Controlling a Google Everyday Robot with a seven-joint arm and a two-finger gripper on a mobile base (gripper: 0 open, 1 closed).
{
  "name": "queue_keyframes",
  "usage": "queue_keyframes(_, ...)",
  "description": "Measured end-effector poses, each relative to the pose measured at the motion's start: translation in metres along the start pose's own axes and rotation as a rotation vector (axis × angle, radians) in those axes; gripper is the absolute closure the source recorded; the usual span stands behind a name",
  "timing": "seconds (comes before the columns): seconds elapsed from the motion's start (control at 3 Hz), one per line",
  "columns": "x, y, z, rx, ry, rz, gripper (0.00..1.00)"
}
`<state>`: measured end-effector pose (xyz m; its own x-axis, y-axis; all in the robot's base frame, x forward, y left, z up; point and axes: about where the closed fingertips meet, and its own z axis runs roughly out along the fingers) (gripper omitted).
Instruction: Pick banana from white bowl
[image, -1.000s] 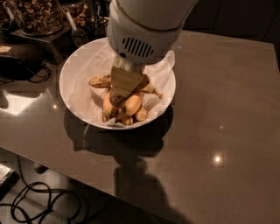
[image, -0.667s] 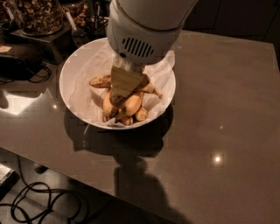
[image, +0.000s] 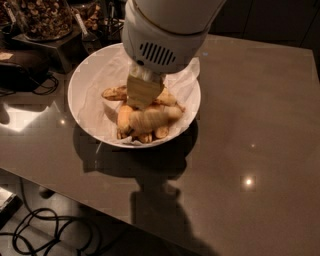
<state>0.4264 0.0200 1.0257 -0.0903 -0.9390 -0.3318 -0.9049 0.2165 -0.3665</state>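
The white bowl (image: 80, 75) stands on the brown table at the upper left, lined with crumpled white paper. Several yellow bananas lie piled in its middle. The banana (image: 156, 117), thick and pale yellow, lies across the top of the pile. My gripper (image: 143, 93) reaches down at a slant from the big white arm housing (image: 165, 30) toward the pile. Its tan tip sits just above and behind the banana, clear of the heap. The arm hides the bowl's back part.
A clear container of nuts (image: 42, 17) and other dark items stand behind the bowl at the back left. A black device with cables (image: 20, 70) lies at the left. The table's front edge runs diagonally at the lower left, with cables on the floor (image: 40, 230).
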Motion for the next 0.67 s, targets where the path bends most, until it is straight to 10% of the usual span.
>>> queue_keyframes(0.67,0.0,0.0,0.0,0.0,0.0,0.0,0.1)
